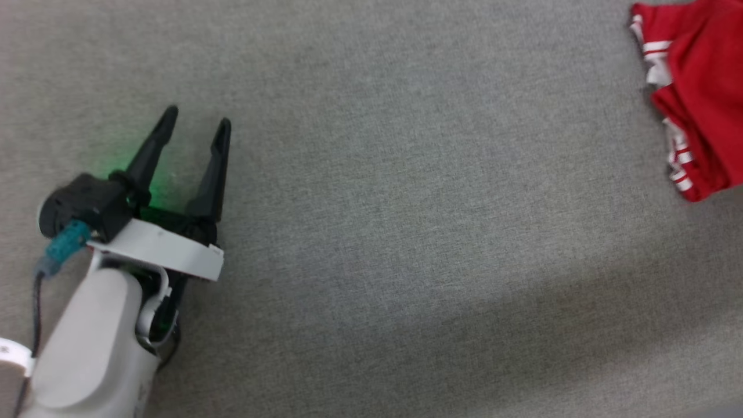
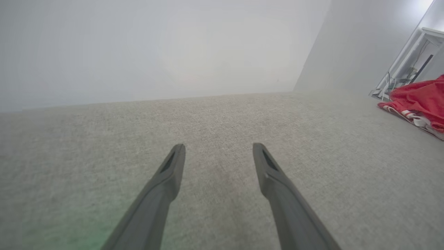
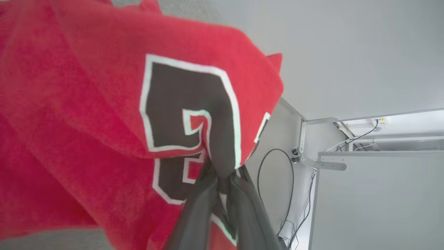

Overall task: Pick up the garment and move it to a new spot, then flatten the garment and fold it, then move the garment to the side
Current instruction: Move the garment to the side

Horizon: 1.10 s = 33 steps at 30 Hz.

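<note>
Grabbing looks done: the right gripper (image 3: 222,175) pinches the red jersey (image 1: 705,75) at the upper right, the left gripper (image 1: 197,117) is spread open, and moving, flattening and folding are left.

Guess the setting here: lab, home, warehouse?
Probably an indoor lab or office test bay. The work area is a gray felt-like surface against plain white walls, and a white metal-framed desk with loose cables stands alongside.
</note>
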Motion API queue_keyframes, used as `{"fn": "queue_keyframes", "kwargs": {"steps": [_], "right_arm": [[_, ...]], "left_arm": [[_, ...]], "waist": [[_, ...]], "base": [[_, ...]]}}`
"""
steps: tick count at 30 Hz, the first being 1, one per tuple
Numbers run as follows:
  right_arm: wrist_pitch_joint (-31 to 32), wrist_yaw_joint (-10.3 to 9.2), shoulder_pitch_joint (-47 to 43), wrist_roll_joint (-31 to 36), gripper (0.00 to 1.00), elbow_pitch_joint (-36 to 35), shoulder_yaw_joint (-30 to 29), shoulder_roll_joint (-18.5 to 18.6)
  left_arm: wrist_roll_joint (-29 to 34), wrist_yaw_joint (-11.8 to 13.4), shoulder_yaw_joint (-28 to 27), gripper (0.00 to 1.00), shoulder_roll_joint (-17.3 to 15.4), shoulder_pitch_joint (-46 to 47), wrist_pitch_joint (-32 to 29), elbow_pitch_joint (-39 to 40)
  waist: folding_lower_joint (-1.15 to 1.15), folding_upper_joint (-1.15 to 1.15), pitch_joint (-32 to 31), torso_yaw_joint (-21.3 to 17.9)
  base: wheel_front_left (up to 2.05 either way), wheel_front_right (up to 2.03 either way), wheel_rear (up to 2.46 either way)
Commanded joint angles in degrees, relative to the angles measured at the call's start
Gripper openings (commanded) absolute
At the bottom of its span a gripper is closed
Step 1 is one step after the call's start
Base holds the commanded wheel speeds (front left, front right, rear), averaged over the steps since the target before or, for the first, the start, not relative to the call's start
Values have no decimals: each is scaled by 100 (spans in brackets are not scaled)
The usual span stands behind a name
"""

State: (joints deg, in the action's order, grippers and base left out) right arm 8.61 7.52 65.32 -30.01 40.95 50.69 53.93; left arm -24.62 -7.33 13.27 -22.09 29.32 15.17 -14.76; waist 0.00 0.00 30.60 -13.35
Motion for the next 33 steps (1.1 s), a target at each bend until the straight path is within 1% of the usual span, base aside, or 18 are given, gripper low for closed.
{"fn": "queue_keyframes", "kwargs": {"steps": [1, 5, 9, 14, 18, 21, 24, 25, 29, 30, 31, 32, 33], "right_arm": [[-63, -7, 94, 99, 0, 133, 45, -66], [-407, -8, 272, 551, 0, 723, 66, -243], [-660, -7, 360, 862, 0, 1339, -40, -599], [-878, -7, 343, 1072, 0, 2008, -186, -1084], [-991, -7, 437, 1171, 0, 2403, -294, -1335], [-1064, -7, 496, 1212, 0, 2621, -357, -1443], [-1154, -7, 577, 1201, 35, 2810, -454, -1482], [-1155, -7, 578, 1153, 42, 2864, -500, -1492], [-1155, -7, 544, 1110, 47, 3041, -582, -1424], [-1178, -7, 546, 1065, 60, 3074, -639, -1392], [-1205, -7, 543, 1051, 90, 3105, -683, -1369], [-1236, -7, 532, 1031, 100, 3124, -707, -1366], [-1293, -7, 524, 995, 100, 3143, -766, -1354]], "left_arm": [[-22, -23, 77, 100, 19, 38, -11, -141], [-72, -23, 202, 100, -52, 114, -29, -223], [-116, -17, 294, 100, -129, 148, -50, -321], [-156, -4, 314, 100, -188, 142, -55, -415], [-177, -4, 301, 100, -203, 110, -56, -443], [-184, -2, 278, 100, -193, 89, -58, -438], [-203, 0, 269, 100, -159, 40, -58, -411], [-211, 0, 263, 100, -140, 19, -57, -395], [-220, -1, 240, 100, -66, -62, -56, -340], [-218, -1, 237, 100, -56, -95, -54, -327], [-227, -1, 219, 100, -39, -128, -52, -316], [-229, -2, 193, 100, -23, -164, -51, -308], [-224, -2, 174, 100, -7, -207, -50, -299]], "waist": [[0, 0, 240, -136], [0, 0, 414, -118], [0, 0, 544, -70], [0, 0, 617, 0], [0, 0, 615, 35], [0, 0, 591, 53], [0, 0, 506, 86], [0, 0, 467, 103], [0, 0, 268, 206], [0, 0, 209, 234], [0, 0, 146, 265], [0, 0, 79, 296], [0, 0, 6, 329]], "base": [[0, 0, 0], [0, 0, 0], [0, 0, 0], [0, 0, 0], [0, 0, 0], [0, 0, 0], [0, 0, 0], [0, 0, 0], [0, 0, 0], [0, 0, 0], [0, 0, 0], [0, 0, 0], [0, 0, 0]]}}
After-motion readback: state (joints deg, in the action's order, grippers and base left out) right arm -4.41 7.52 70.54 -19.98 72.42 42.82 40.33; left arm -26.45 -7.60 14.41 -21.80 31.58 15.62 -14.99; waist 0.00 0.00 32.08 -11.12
